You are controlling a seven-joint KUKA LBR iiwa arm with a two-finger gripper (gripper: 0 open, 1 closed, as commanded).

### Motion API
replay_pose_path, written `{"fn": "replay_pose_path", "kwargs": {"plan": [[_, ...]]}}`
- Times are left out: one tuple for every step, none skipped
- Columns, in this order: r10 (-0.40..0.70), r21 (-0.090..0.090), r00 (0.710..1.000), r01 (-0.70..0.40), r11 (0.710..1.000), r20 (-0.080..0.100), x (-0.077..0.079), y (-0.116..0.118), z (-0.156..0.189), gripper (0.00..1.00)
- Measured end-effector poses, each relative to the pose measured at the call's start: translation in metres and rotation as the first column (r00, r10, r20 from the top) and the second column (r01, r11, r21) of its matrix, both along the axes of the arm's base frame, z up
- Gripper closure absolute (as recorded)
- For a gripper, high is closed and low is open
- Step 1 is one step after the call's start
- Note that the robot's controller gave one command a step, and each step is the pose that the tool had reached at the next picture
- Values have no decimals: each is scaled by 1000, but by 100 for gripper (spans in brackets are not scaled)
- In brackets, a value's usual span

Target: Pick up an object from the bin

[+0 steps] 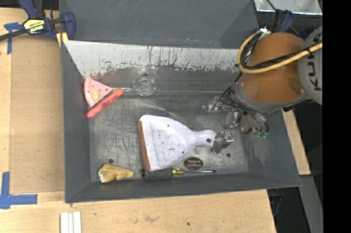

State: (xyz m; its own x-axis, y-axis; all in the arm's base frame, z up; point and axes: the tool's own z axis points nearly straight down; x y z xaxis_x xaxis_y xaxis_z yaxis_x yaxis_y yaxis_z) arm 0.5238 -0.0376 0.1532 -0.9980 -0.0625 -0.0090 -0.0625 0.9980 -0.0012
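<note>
The floor of my bin (pixel 116 133) carries a white dustpan (pixel 164 141) in the middle. A pink wedge (pixel 92 89) and a red stick (pixel 104 103) lie back left, and a clear cup (pixel 143 85) sits by the back wall. A yellow lump (pixel 114 173) lies front left, with a screwdriver (pixel 181 171) along the front.

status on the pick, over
pincer at the handle of white dustpan, right side. dustpan lying flat. screwdriver close along its lower edge.

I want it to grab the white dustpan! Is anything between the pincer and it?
Nothing visible is. The pincer sits right at the handle end of the white dustpan. The screwdriver lies beside the pan, not between them.
</note>
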Motion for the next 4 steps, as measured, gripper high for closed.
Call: {"fn": "replay_pose_path", "kwargs": {"plan": [[-51,0,999,51,999,-2,9,-13,-67,0],[4,-2,1000,-4,1000,8,-8,-8,-79,100],[5,-2,1000,-5,1000,8,-8,-8,-79,100],[-12,1,1000,12,1000,-13,-9,-13,-29,100]]}}
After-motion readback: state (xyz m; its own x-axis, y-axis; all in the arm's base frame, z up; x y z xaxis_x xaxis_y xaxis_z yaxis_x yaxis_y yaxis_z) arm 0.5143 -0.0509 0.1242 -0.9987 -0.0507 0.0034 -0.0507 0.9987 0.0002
